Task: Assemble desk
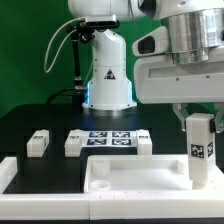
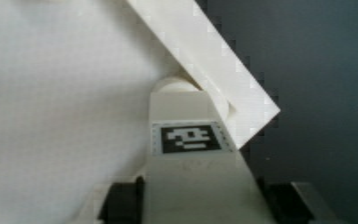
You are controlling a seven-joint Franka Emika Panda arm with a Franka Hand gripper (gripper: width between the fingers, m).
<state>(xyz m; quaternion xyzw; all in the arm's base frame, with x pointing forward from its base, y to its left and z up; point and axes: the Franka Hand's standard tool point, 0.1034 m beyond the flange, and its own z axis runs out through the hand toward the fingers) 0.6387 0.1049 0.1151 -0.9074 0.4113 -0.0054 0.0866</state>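
At worktop's [image 1: 20, 125] near edge | end effector [image 1: 197, 113] pinching desk leg [image 1: 200, 148] upright at tabletop [image 1: 130, 178] corner | leg fitting, I reckon; next: align, seat.

Shown were one rimmed tabletop [image 1: 120, 182], four short legs [image 1: 200, 148], one marker board [image 1: 112, 138] and one gripper [image 1: 200, 118].

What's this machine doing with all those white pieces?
The robot arm is putting together a small white desk. Its gripper is shut on one leg, held upright at the corner of the rimmed tabletop on the exterior view's right. Whether that leg is seated yet cannot be told. A second leg and a third leg lie loose on the black table, beside the marker board.
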